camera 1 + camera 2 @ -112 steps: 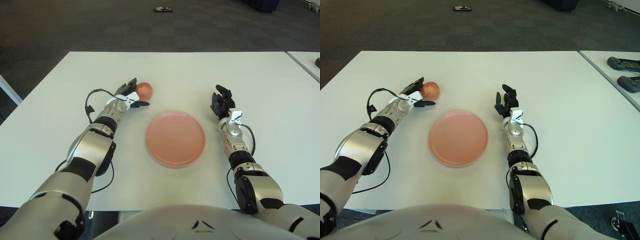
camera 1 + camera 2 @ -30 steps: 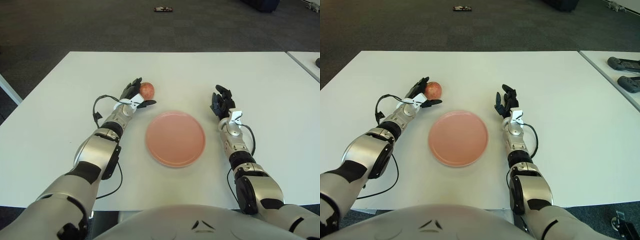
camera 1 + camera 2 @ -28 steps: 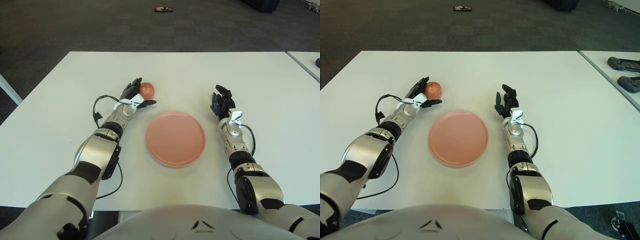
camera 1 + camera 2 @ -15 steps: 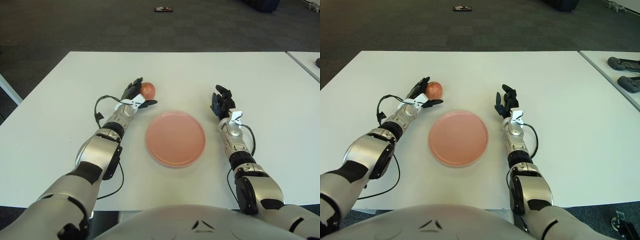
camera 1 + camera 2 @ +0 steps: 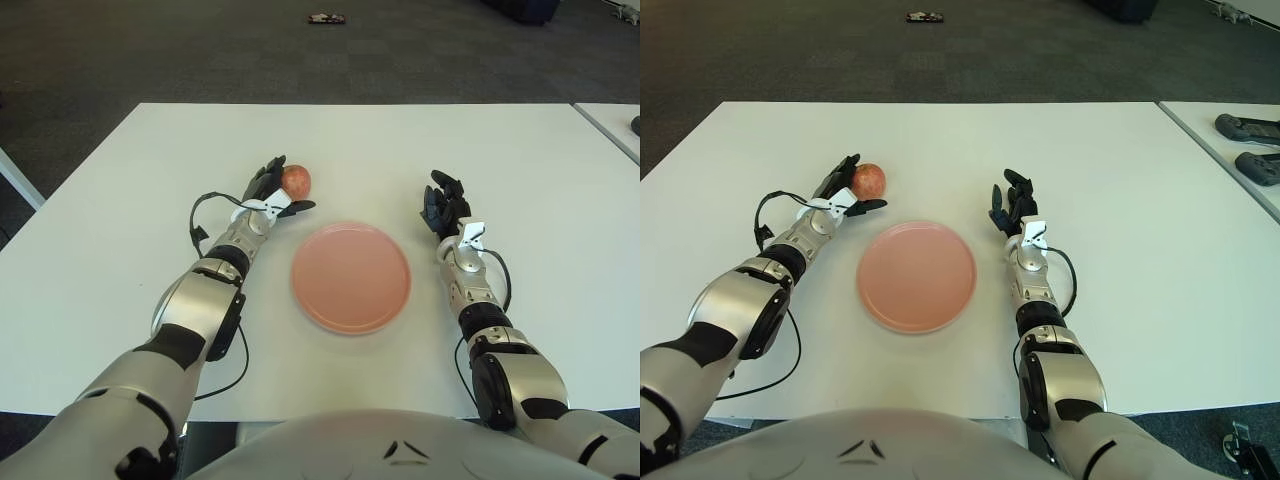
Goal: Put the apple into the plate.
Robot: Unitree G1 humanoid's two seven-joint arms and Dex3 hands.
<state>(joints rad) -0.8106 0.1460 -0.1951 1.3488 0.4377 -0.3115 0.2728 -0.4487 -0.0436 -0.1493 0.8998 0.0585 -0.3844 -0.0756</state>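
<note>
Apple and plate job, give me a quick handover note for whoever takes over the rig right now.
Left robot hand: cupped around the apple from its left side, fingers touching it, but the grip does not look closed; the apple appears to sit on the table.
Right robot hand: idle, to the right of the plate, fingers relaxed and holding nothing.
Plate: holds nothing, centre of the table, nearer the robot than the apple and to its right.
Done: left hand has reached the apple.
Left: close the grasp, lift, carry the apple right and toward the robot, set it in the plate.
</note>
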